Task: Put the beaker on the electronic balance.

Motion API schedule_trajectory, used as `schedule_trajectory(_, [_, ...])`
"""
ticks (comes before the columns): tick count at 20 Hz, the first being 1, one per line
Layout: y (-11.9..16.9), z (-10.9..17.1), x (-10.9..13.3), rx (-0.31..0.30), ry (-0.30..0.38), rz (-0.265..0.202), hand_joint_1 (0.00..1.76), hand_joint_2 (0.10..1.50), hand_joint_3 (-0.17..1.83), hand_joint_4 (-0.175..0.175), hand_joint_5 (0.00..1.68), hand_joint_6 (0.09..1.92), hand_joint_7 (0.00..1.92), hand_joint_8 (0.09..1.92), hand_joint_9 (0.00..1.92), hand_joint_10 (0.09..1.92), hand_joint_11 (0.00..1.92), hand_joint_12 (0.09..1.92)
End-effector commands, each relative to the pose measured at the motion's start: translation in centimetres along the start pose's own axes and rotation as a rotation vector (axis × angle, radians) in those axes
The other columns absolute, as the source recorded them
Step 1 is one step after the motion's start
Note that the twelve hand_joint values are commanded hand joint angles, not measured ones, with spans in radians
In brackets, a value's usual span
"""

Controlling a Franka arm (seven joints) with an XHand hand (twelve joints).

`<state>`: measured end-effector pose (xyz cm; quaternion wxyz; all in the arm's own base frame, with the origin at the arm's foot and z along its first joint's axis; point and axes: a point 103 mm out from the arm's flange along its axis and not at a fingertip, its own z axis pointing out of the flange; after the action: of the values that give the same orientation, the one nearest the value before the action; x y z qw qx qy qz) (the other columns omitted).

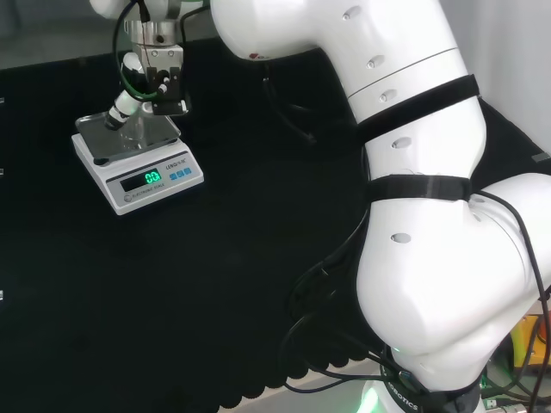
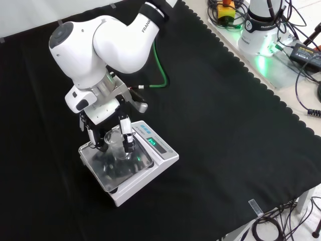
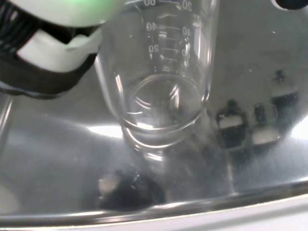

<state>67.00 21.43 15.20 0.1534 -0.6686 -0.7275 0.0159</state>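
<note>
Beaker (image 2: 115, 143) just over balance pan (image 2: 115, 168), btwn fingers (image 2: 127, 135).

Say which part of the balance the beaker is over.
The shiny steel pan, not the white panel with the green display; the robot hand holds the beaker there.

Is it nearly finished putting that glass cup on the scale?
Nearly. The beaker is still just over the balance pan. The hand has fingers either side of it, holding the glass. What's left: lower it onto the pan, let go and lift away.
</note>
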Motion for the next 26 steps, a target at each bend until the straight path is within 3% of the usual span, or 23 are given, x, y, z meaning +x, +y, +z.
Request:
schedule_trajectory(1, [0.0, 0.2, -0.3, -0.008, 0.009, 0.001, 1.17, 0.49, 0.87, 0.167, 1.41, 0.53, 1.76, 0.41, 1.72, 0.31, 0.98, 1.14])
schedule_trajectory(4, [-0.1, 0.1, -0.2, 0.022, 0.034, -0.016, 1.17, 0.50, 0.87, 0.170, 1.41, 0.53, 1.75, 0.41, 1.71, 0.31, 0.96, 1.15])
schedule_trajectory(6, [-0.3, -0.4, -0.3, 0.033, 0.040, -0.023, 1.15, 0.57, 0.75, 0.174, 1.36, 0.56, 1.64, 0.46, 1.61, 0.36, 0.88, 1.21])
schedule_trajectory(8, [-0.5, -1.1, -0.5, 0.046, 0.035, -0.024, 0.99, 0.59, 0.61, 0.012, 1.04, 0.69, 1.26, 0.68, 1.26, 0.48, 0.72, 1.31])
schedule_trajectory(9, [-0.6, -1.5, -0.6, 0.049, 0.032, -0.023, 0.93, 0.59, 0.56, -0.037, 0.82, 0.76, 1.06, 0.76, 1.08, 0.56, 0.63, 1.36])
schedule_trajectory(11, [-0.8, -2.1, -0.7, 0.051, 0.026, -0.022, 0.84, 0.60, 0.48, -0.077, 0.52, 0.77, 0.74, 0.86, 0.77, 0.70, 0.48, 1.42])
schedule_trajectory(13, [-0.9, -2.1, -1.3, 0.047, 0.033, -0.026, 0.79, 0.61, 0.41, -0.087, 0.39, 0.68, 0.52, 0.89, 0.53, 0.79, 0.34, 1.46])
schedule_trajectory(16, [-1.1, -2.4, -1.4, 0.048, 0.031, -0.032, 0.75, 0.62, 0.34, -0.087, 0.34, 0.56, 0.37, 0.88, 0.36, 0.86, 0.24, 1.48])
schedule_trajectory(19, [-1.4, -3.4, -1.4, 0.044, 0.038, -0.045, 0.73, 0.63, 0.30, -0.087, 0.34, 0.51, 0.32, 0.86, 0.30, 0.88, 0.18, 1.50])
schedule_trajectory(26, [-5.7, -10.5, -5.3, 0.117, 0.194, -0.153, 0.71, 0.64, 0.29, -0.086, 0.35, 0.48, 0.33, 0.86, 0.29, 0.88, 0.17, 1.50])
